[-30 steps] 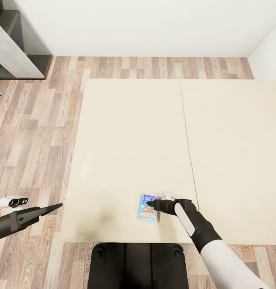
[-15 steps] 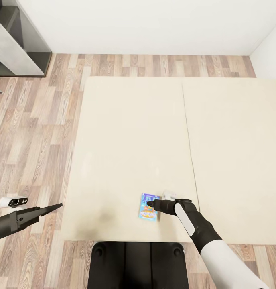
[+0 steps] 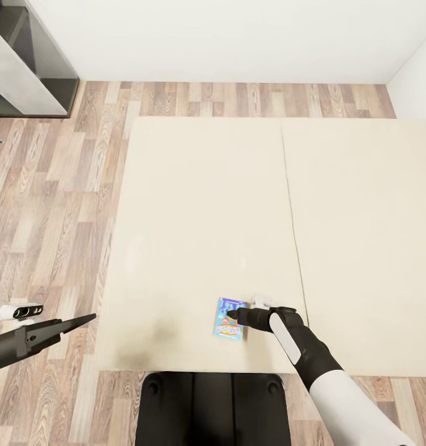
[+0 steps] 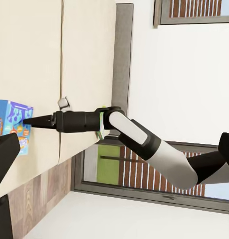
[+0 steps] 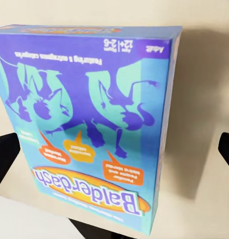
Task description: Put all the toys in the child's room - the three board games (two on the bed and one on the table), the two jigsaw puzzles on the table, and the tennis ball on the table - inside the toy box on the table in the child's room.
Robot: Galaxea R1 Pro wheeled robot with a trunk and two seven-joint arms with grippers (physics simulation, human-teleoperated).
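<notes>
right end effector (image 3: pixel 238 317) spread, fingertips either side of board game (image 3: pixel 229 318) lying flat on bed (image 3: pixel 194 204), just ahead | I judge it light, stiff, slick card: pinch across short edges | left end effector (image 3: pixel 83 320) spread open, well off bed

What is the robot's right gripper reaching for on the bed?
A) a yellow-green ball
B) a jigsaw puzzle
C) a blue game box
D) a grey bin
C: the right gripper is at a blue game box lying flat on the cream bed; the right wrist view shows its blue printed lid between the open fingers.
</notes>
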